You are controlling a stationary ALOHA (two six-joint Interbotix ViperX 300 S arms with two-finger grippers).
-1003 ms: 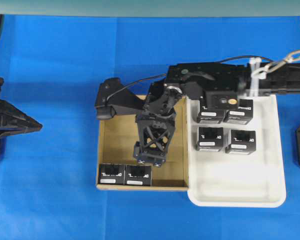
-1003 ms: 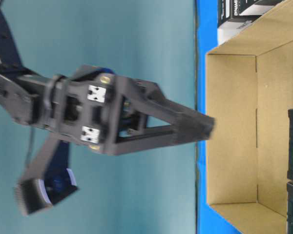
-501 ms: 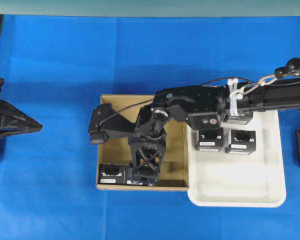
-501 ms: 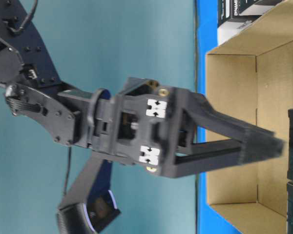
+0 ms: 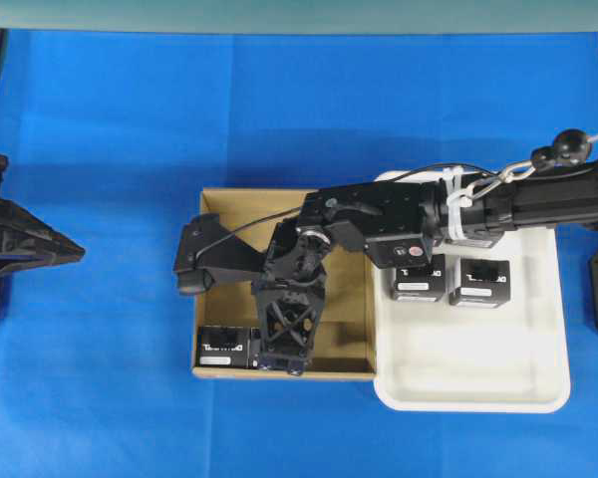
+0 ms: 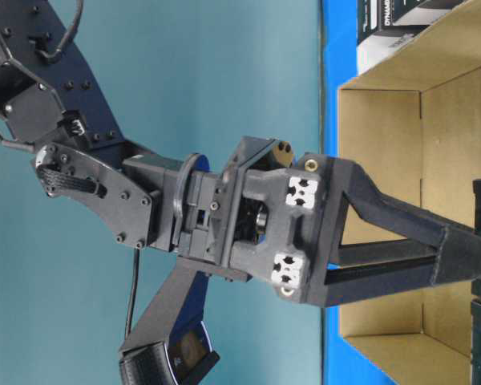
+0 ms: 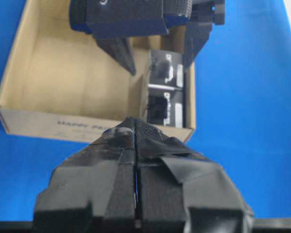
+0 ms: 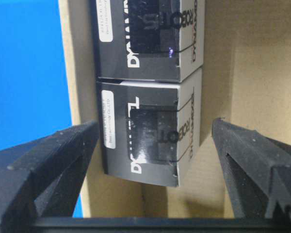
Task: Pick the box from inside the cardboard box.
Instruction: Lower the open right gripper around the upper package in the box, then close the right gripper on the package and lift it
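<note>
Black box sits between wide-open fingers of right pincer, not touched. Box lies in corner of cardboard box, beside twin box. Left pincer closed, far away over blue counter.

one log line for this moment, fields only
phase: pre-grasp | right gripper: open, straddling box in cardboard box | left gripper: shut, idle | held: nothing
</note>
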